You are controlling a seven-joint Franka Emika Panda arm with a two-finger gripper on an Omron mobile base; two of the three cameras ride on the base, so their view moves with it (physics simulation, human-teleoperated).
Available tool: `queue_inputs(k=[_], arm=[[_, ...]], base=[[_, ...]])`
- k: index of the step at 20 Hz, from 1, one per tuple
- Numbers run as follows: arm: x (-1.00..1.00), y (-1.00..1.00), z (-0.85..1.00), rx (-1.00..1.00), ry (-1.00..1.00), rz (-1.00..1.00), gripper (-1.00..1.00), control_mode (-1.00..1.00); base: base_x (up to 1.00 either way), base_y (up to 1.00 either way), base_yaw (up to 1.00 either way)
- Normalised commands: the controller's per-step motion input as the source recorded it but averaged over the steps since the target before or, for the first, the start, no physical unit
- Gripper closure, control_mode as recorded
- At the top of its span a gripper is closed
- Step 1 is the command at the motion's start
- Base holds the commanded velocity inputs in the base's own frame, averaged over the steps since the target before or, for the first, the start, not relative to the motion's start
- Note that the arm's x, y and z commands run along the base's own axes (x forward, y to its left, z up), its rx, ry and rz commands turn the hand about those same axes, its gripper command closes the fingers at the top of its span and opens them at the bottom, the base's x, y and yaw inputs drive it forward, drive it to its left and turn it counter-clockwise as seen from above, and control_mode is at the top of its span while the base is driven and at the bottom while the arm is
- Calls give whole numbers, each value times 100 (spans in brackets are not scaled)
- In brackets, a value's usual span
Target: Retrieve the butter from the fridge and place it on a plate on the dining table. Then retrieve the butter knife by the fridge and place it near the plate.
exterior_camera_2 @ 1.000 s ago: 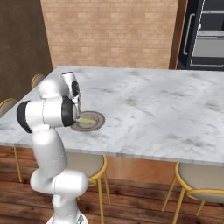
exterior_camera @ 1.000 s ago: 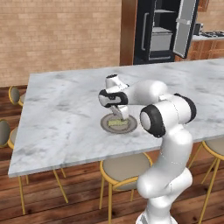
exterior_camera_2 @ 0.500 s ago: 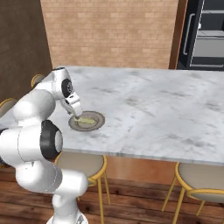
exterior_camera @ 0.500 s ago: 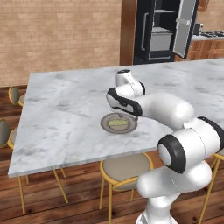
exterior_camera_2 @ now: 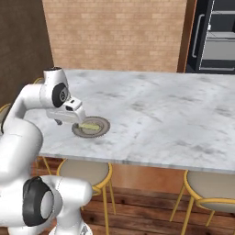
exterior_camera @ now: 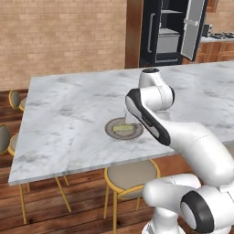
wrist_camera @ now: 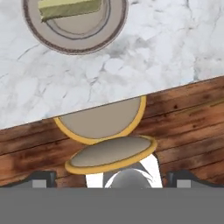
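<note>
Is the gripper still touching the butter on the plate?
Apart. In the hand view the butter lies on the plate far from the open gripper.

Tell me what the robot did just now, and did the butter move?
The gripper lifted off the plate and pulled back toward the robot's side of the dining table, its jaws wide open and empty as the arm swung round. The butter stayed lying on the plate, and the plate kept its spot. The fridge door is still open.

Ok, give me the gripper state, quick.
Gripper: jaws open, holding nothing; the butter lies on the plate.
</note>
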Motion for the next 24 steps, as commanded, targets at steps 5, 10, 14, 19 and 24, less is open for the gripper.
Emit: queue_inputs(k=[5, 10, 14, 19, 24], arm=[[-100, -39, 22, 16, 0, 32, -100, -100], [-96, -15, 21, 11, 0, 13, -100, -100], [-98, -6, 0, 15, -2, 9, -100, -100], [-40, 2, 0, -11, -4, -3, -100, -100], [12, 0, 0, -27, 21, -23, -100, -100]], base=[[0, 0, 0], [0, 0, 0], [0, 0, 0], [0, 0, 0], [0, 0, 0]])
